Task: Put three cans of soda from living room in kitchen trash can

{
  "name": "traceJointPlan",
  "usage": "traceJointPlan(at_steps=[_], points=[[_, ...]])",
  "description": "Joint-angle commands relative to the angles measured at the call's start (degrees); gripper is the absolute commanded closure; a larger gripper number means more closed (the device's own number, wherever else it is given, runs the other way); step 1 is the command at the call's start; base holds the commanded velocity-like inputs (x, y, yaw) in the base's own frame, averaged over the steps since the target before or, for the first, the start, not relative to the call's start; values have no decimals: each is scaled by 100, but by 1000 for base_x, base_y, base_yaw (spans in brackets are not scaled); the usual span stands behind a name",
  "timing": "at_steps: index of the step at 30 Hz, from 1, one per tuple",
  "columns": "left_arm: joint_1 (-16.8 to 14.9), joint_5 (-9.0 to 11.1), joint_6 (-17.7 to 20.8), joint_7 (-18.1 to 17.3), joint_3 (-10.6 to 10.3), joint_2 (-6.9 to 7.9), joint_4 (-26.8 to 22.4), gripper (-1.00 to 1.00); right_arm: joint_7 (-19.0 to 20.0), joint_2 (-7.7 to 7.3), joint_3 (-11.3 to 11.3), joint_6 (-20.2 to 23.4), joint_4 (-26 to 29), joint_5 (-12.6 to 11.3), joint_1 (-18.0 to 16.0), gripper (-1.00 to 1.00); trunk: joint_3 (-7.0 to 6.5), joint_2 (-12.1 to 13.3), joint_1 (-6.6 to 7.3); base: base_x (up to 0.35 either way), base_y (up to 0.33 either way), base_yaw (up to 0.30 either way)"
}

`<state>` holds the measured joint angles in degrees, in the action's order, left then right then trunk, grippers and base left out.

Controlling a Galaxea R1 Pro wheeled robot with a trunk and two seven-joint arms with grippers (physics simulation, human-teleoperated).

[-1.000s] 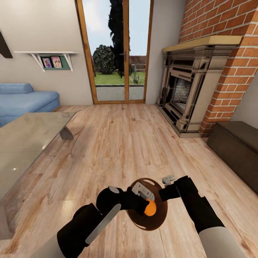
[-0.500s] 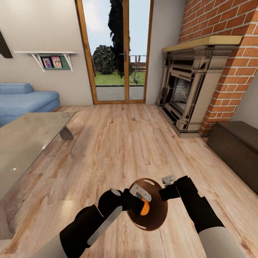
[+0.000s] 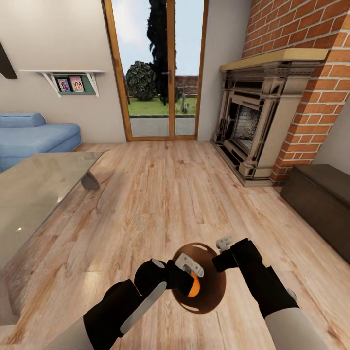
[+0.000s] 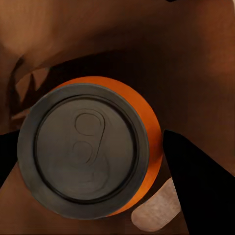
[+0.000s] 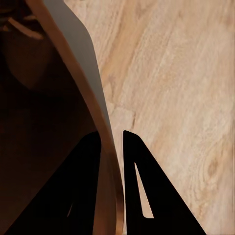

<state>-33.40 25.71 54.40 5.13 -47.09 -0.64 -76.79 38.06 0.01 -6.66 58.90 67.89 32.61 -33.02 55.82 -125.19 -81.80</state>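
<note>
Since a second ago the left gripper (image 3: pixel 192 278), clenched on a can (image 3: pixel 194 286), has sunk deeper into the bin (image 3: pixel 214 291), whose rim the right gripper (image 3: pixel 219 253) pinches, so release looks imminent.

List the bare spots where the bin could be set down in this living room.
Open wood floor between the glass table, the fireplace and the glass door. The table's top also looks bare. Crowded in the near foreground: the right gripper pinches the bin rim while the left gripper holds a soda can inside it.
</note>
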Motion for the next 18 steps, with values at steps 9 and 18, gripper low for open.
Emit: traceJointPlan(at_steps=[9, 18], points=[[0, -146, -29, 28, -2, 6, 41, 100, 334, 124, -112, 110, 31, -370, -2, 100, 0, 0, 0, 0, 0, 0], [0, -146, -52, 32, -2, 4, 42, 100, 334, 164, -232, 110, 31, -370, -2, 100, 0, 0, 0, 0, 0, 0]])
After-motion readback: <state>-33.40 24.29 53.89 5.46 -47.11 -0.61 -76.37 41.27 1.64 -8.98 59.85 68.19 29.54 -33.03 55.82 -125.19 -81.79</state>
